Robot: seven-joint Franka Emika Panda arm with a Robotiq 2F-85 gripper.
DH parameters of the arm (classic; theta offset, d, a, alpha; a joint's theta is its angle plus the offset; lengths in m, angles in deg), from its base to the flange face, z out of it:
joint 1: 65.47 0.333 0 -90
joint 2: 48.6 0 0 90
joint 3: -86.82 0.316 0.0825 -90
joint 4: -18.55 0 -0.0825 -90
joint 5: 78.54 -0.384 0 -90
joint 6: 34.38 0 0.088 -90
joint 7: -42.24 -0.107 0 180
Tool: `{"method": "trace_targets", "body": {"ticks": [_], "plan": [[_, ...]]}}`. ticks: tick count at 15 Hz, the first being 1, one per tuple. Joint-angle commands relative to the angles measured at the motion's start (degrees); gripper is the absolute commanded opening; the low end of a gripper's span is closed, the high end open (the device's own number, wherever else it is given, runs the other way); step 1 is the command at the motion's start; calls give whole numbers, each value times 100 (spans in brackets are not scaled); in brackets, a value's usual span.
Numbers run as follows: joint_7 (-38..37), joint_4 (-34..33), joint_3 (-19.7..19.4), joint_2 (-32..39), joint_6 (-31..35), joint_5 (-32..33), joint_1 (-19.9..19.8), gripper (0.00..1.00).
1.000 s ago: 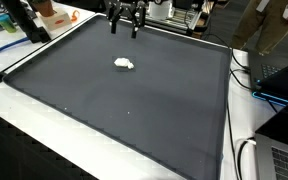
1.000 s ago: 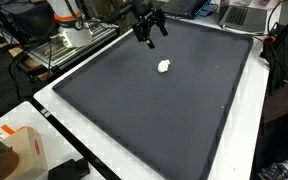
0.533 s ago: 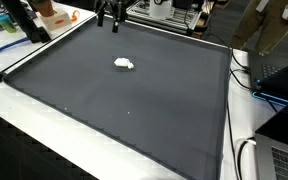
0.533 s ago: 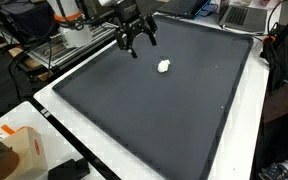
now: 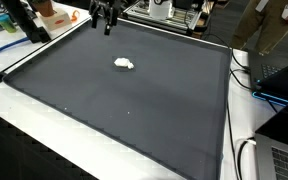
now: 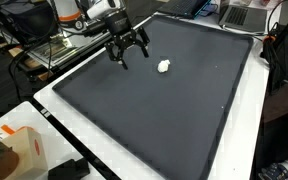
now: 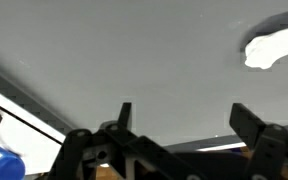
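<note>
I hang over a big dark mat (image 5: 134, 110) (image 6: 174, 120) that covers most of a white table (image 5: 24, 130) (image 6: 79, 130). The mat lies flat. Around the table the room is cluttered: cables (image 5: 246, 80) run along one side, and a laptop (image 5: 284, 160) sits at a corner.

My gripper (image 5: 105, 20) (image 6: 130, 56) (image 7: 184, 115) is above the mat close to one of its edges. The fingers are spread as wide as they go and nothing is between them. They touch nothing.

The small white lump (image 5: 124, 64) (image 6: 164, 67) (image 7: 274, 48) lies alone on the mat, near me but clearly apart. In the wrist view it sits off to one side, beyond my fingers. From the lump to the far edges the mat is bare cloth, so there is plenty of open room across it. On my side the mat's border and the table's rim are close.

An orange tub (image 5: 52, 14) stands off the mat near me, and an orange-and-white carton (image 6: 24, 150) stands at a table corner. I cannot tell what is in either.
</note>
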Motion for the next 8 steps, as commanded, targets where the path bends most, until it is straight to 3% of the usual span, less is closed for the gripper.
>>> {"method": "trace_targets", "body": {"ticks": [1, 2, 4, 7, 8], "plan": [[720, -86, 60, 480, 472, -1303, 1070, 100], [502, -9, -7, 235, 311, -796, 575, 100], [552, -51, 80, 400, 397, -1117, 1010, 100], [556, -86, 78, 453, 417, -1161, 1081, 100], [810, -158, -110, 625, 515, -1711, 1433, 100]]}}
